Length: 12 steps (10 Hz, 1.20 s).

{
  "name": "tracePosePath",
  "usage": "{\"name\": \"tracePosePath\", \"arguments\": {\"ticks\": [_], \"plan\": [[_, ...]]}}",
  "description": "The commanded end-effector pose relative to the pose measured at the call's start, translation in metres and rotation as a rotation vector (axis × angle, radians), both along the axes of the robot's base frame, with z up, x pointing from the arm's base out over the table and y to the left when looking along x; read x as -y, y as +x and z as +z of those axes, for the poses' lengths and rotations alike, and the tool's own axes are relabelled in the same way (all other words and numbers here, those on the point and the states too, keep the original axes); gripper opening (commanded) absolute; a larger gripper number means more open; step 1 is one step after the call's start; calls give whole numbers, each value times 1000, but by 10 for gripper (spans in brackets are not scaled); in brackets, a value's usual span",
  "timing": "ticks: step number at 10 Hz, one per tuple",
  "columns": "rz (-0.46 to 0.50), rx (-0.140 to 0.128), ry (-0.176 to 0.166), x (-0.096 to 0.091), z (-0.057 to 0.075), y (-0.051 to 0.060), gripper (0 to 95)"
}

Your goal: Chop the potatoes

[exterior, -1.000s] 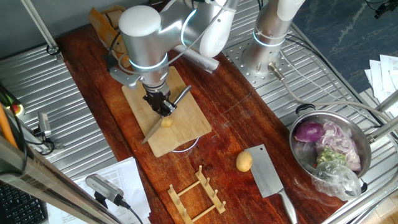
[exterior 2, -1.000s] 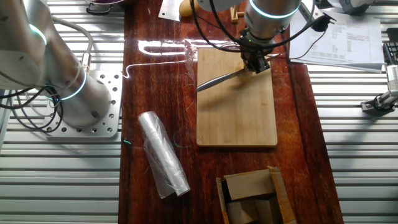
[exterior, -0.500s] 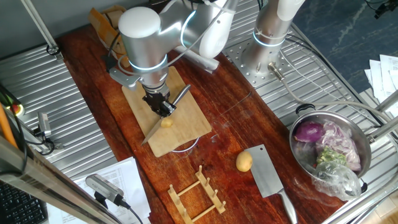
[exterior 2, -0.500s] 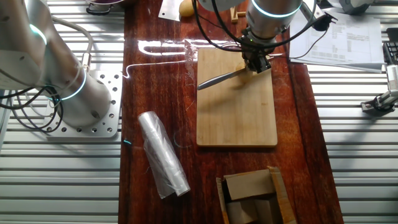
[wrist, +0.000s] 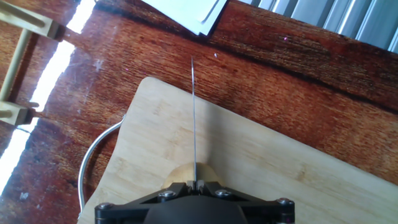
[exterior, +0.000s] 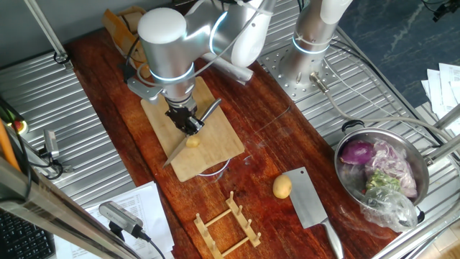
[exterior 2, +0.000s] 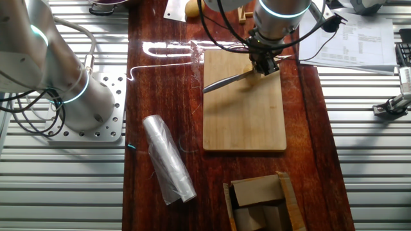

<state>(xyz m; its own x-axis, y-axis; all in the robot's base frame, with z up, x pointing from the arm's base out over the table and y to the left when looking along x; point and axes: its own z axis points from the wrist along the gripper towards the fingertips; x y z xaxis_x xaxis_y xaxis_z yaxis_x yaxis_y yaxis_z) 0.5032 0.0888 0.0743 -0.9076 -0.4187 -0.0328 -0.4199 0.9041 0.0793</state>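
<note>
My gripper [exterior: 188, 126] is shut on a knife [exterior: 177, 151], which slants down across the wooden cutting board [exterior: 219, 140]. A small yellow potato [exterior: 192, 142] lies on the board right under the blade. In the hand view the blade [wrist: 194, 112] shows edge-on, running forward from my gripper [wrist: 198, 183] over the top of the potato [wrist: 185, 173], which is mostly hidden. A second whole potato [exterior: 282, 187] lies on the table beside a cleaver [exterior: 309, 203]. In the other fixed view my gripper [exterior 2: 264, 66] holds the knife [exterior 2: 225, 81] near the board's [exterior 2: 244, 122] far end.
A steel bowl [exterior: 346, 139] with a purple onion [exterior: 356, 152] and scraps stands at the right. A wooden rack [exterior: 228, 223] lies near the front edge. A plastic roll [exterior 2: 168, 160], a cardboard box [exterior 2: 260, 202] and a second arm's base [exterior 2: 83, 102] stand around the board.
</note>
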Motion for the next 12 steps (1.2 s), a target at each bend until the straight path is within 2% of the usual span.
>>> {"name": "tracePosePath", "arguments": {"ticks": [1,3,7,12], "plan": [[-2,2,-4,-2,-43,2,0],[-3,11,-4,-1,-53,3,0],[-7,11,-2,-1,-53,3,0],[-7,-18,-6,-4,-35,1,0]]}}
